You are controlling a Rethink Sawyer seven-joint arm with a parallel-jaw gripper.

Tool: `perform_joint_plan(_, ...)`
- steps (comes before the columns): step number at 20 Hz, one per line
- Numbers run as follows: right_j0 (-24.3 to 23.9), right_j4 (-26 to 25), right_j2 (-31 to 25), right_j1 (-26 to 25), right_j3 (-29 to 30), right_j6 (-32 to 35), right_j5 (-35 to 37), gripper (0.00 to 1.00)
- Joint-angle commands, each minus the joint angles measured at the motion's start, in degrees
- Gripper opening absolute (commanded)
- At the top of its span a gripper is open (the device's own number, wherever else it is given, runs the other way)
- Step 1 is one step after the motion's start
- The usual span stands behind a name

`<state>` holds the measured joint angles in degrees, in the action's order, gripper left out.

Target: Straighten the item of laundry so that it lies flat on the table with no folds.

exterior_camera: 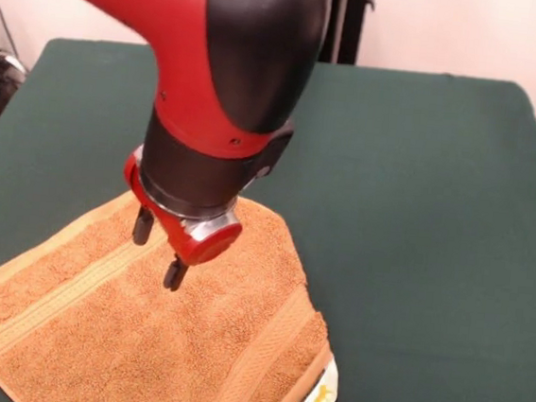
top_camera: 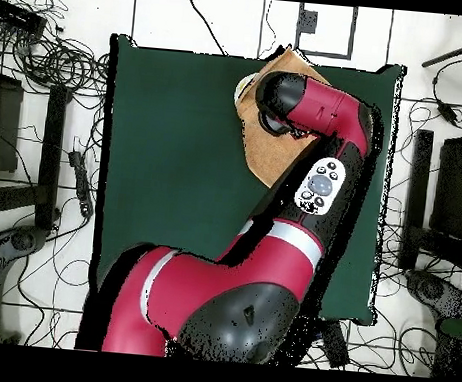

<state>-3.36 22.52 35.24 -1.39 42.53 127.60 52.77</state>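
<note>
Towel: spread on desk, near edge overhanging. Claw: released, empty, hovering above the cloth. Risk: a pull toward the edge could drag it off.

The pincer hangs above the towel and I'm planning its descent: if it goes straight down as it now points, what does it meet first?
Most likely the towel: the open pincer points down at its middle, though the gap is hard to judge.

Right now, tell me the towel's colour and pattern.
Orange-tan terry towel with woven stripe bands; front view shows it best.
</note>
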Motion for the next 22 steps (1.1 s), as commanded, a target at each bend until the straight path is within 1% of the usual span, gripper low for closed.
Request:
perform_joint_plan(1,-0.27,-1.13,-5.82,-4.17,-2.21,4.89,1.79,1.00)
perform_joint_plan(7,-1.00,-0.15,-6.10,-6.10,-4.98,5.27,4.66,1.00)
perform_joint_plan(11,-2.15,0.72,-6.89,-7.46,-7.02,4.37,7.46,1.00)
perform_joint_plan(19,-3.33,1.02,-7.87,-8.37,-8.43,2.96,9.58,1.00)
perform_joint_plan(22,-3.31,0.89,-8.89,-7.52,-6.75,2.42,8.42,1.00)
